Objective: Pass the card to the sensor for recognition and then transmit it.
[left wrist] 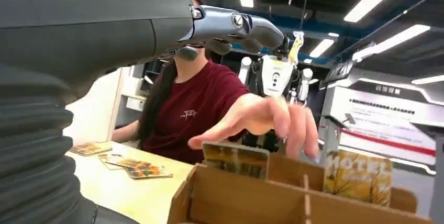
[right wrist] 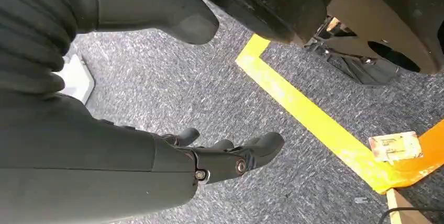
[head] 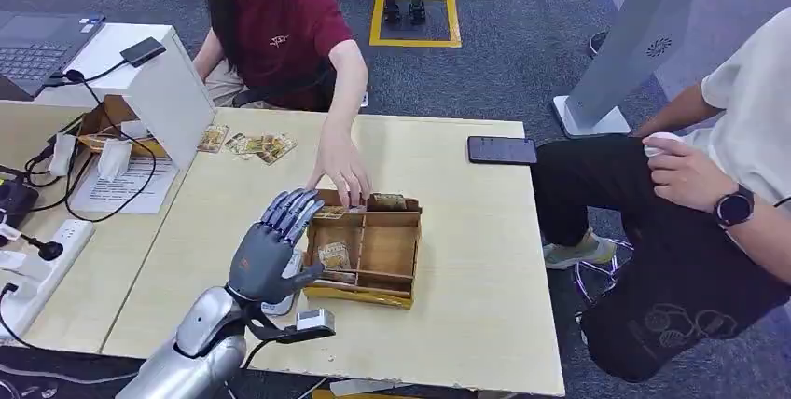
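A grey-blue left robot hand [head: 272, 248] on a silver arm hangs over a brown cardboard tray [head: 390, 248] holding yellow-printed cards [head: 333, 254], on a pale wood worktop [head: 466, 231]. A person in a maroon shirt [head: 284, 26] sits behind; a black phone [head: 502, 150] lies nearby. The dark grey right robot hand [right wrist: 230, 156] hangs above speckled grey carpet [right wrist: 173, 88] crossed by yellow tape [right wrist: 309, 119].

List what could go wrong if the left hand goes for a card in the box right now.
1. A person's hand rests on the far edge of the cardboard box, close beside the left hand; reaching in now may strike it.
2. The cards sit in narrow compartments, so the spread fingers could catch a divider and shift the box.
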